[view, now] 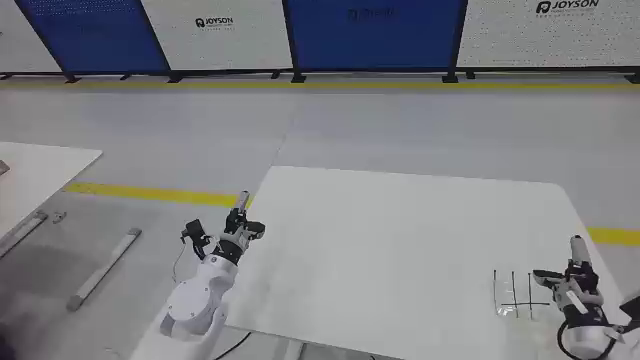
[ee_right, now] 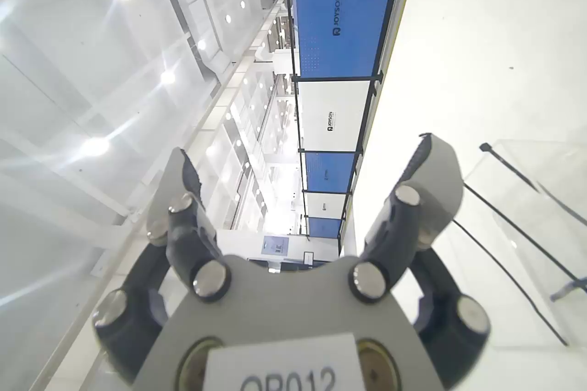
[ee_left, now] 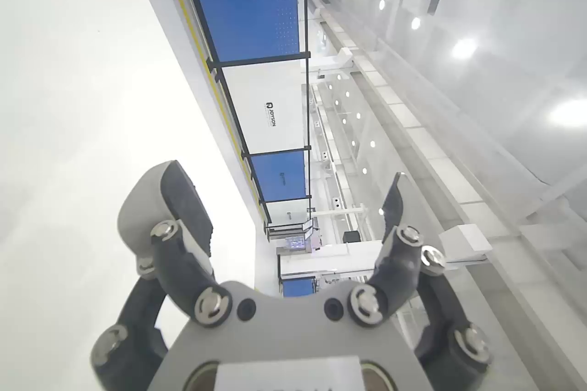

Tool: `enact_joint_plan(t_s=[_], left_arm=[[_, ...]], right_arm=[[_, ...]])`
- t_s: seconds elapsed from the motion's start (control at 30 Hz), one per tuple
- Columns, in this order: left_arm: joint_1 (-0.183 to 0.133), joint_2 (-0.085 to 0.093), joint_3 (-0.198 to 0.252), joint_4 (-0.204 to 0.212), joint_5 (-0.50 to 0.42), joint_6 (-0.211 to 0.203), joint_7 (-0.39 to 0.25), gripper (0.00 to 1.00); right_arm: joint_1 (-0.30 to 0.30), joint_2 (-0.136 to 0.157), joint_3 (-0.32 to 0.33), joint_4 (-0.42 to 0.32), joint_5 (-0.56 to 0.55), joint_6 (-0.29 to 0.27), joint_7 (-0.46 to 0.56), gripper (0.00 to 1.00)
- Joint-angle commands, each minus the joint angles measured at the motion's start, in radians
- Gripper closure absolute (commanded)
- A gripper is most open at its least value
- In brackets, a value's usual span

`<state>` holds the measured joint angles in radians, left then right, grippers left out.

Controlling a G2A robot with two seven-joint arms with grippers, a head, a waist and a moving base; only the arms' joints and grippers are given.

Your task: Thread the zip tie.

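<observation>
Three black zip ties (view: 513, 294) lie side by side on a clear plastic sheet (view: 520, 310) near the white table's (view: 400, 250) front right corner. In the right wrist view the zip ties (ee_right: 509, 228) run across that sheet beside my gripper. My right gripper (view: 548, 276) sits at the table's right edge, just right of the ties, open and holding nothing (ee_right: 302, 163). My left gripper (view: 248, 222) rests at the table's left edge, far from the ties, open with nothing between its fingers (ee_left: 293, 191).
A second white table (view: 40, 175) stands at the far left. A grey bar (view: 103, 268) lies on the floor beside it. Blue and white panels (view: 300, 15) line the back behind a yellow floor line.
</observation>
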<state>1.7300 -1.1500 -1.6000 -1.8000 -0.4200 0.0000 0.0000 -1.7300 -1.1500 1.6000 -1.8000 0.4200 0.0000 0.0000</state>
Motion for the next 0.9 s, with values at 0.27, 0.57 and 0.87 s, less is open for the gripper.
enact_joint_plan(t_s=[0.27,0.57,0.87], left_arm=[[0.0,0.0,0.0,0.0,0.0,0.0,0.0,0.0],[0.0,0.0,0.0,0.0,0.0,0.0,0.0,0.0],[0.0,0.0,0.0,0.0,0.0,0.0,0.0,0.0]], right_arm=[[0.007,0.005,0.028,-0.004,-0.046,-0.012,0.073,0.0],[0.057,0.049,0.141,0.001,-0.167,0.029,0.614,0.0],[0.077,0.055,0.146,0.015,-0.185,0.041,0.678,0.0]])
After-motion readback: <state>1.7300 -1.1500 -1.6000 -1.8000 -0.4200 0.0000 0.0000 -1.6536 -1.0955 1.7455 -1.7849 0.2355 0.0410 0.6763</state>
